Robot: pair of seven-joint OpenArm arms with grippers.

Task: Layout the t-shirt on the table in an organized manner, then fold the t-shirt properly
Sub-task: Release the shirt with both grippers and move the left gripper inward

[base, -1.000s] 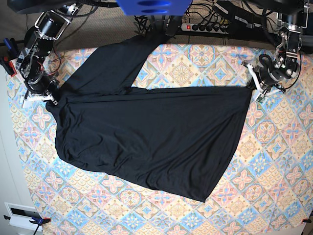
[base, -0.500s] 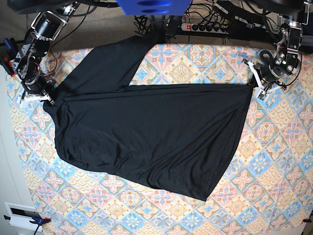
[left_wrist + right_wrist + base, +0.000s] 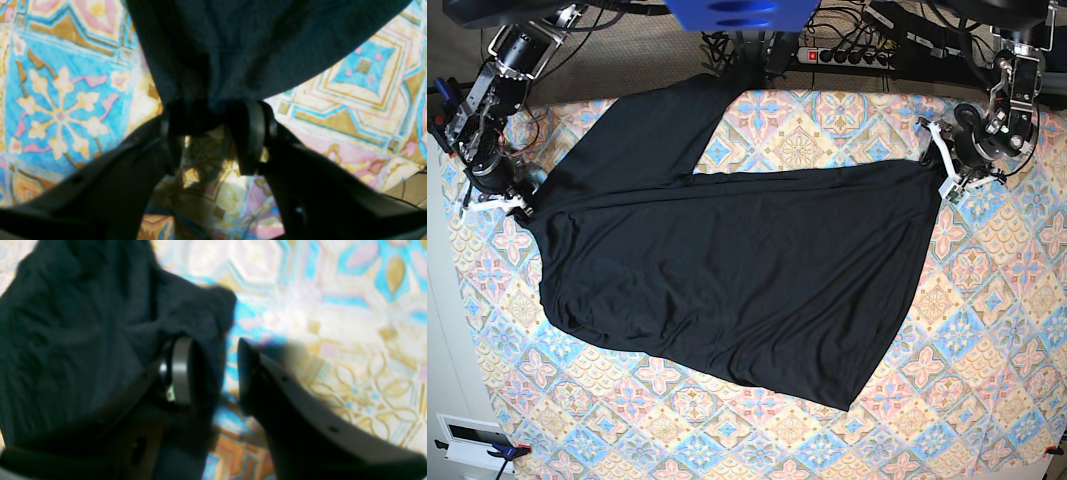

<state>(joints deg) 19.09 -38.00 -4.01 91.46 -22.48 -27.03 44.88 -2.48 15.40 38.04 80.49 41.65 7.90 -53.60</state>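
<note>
Black garment: the plain black short-sleeved t-shirt [image 3: 727,270] of thin soft fabric lies spread across the middle of the desk, its long edge running between the two arms.
Desk: wide flat desk [image 3: 987,330] clothed in pastel tiles of blue, pink, peach and cream diamonds; bare pattern shows around the shirt.
Upper flap: one broad part of the shirt reaches toward the far edge, under the blue housing [image 3: 742,12].
Left claw: left claw [image 3: 213,133] sits at the shirt's corner on the base view's right; its fingers [image 3: 250,133] stand apart with a bunch of cloth between them, and cloth seems to touch both, though whether they pinch it cannot be told.
Right claw: right claw [image 3: 213,370] is at the opposite corner, jaws parted; fabric drapes over one finger [image 3: 180,370], the other is clear of it above bare tile.
</note>
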